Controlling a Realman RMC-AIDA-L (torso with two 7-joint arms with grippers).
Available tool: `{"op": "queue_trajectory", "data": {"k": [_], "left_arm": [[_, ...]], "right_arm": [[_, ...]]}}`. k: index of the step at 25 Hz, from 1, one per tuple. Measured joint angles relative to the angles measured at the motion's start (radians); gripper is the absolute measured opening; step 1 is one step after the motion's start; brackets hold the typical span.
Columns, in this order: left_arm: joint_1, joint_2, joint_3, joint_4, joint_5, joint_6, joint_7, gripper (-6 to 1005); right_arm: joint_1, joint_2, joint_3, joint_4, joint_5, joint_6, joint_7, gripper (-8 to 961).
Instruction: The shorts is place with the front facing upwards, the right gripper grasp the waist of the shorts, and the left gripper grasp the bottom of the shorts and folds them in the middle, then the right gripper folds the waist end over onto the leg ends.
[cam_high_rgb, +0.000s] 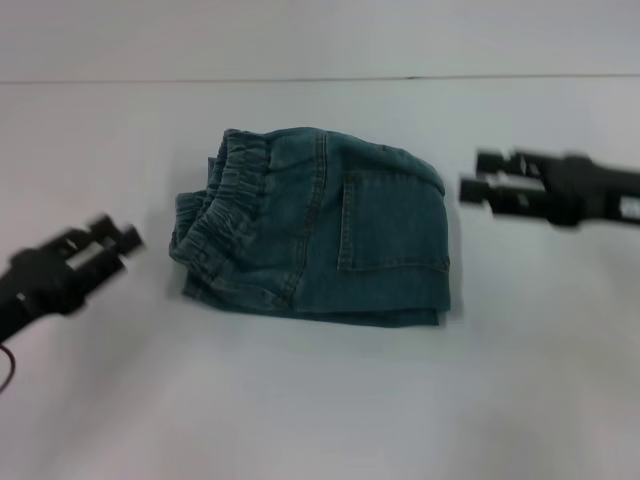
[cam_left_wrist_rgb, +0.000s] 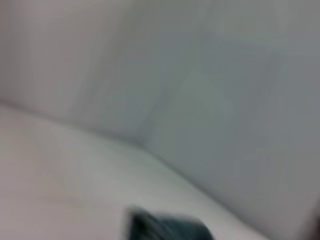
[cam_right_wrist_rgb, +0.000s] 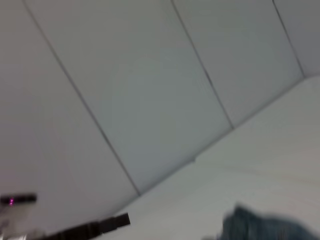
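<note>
The shorts (cam_high_rgb: 320, 235) lie folded into a compact bundle in the middle of the white table. The gathered waist (cam_high_rgb: 232, 195) is on the bundle's left side, and the square pocket (cam_high_rgb: 392, 225) faces up on the right. The hemmed leg ends (cam_high_rgb: 425, 312) show at the lower right edge. My left gripper (cam_high_rgb: 112, 240) hovers to the left of the shorts, open and holding nothing. On the other side, my right gripper (cam_high_rgb: 476, 176) is also open, empty and clear of the cloth. Each wrist view shows only a blurred edge of the shorts (cam_left_wrist_rgb: 165, 227) (cam_right_wrist_rgb: 267, 227).
The white table (cam_high_rgb: 320, 400) stretches all around the shorts, and a pale wall (cam_high_rgb: 320, 35) rises behind it. In the right wrist view a dark bar (cam_right_wrist_rgb: 90, 229) and a small dark object with a pink light (cam_right_wrist_rgb: 17, 200) sit far off.
</note>
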Motion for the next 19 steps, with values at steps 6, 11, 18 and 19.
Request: {"op": "queue_trajectory", "data": {"k": [6,11,18,19], "left_arm": [[-0.015,-0.004,0.060,0.156,0.186,0.158,-0.080,525],[-0.028,-0.006,0.124,0.181,0.238,0.177,-0.125,561],[-0.050,-0.009,0.146,0.173,0.267,0.166,-0.151,766],[-0.052,-0.009,0.147,0.171,0.268,0.165,-0.151,825]], "right_arm": [[-0.103,-0.011,-0.001,0.021,-0.103,-0.044,-0.077,827],[-0.119,-0.003,0.006,0.027,-0.169,-0.027,-0.084,828],[-0.113,0.011,0.006,0.030,-0.202,-0.017,-0.094,827],[-0.113,0.014,0.005,0.030,-0.202,-0.016,-0.098,827]]}}
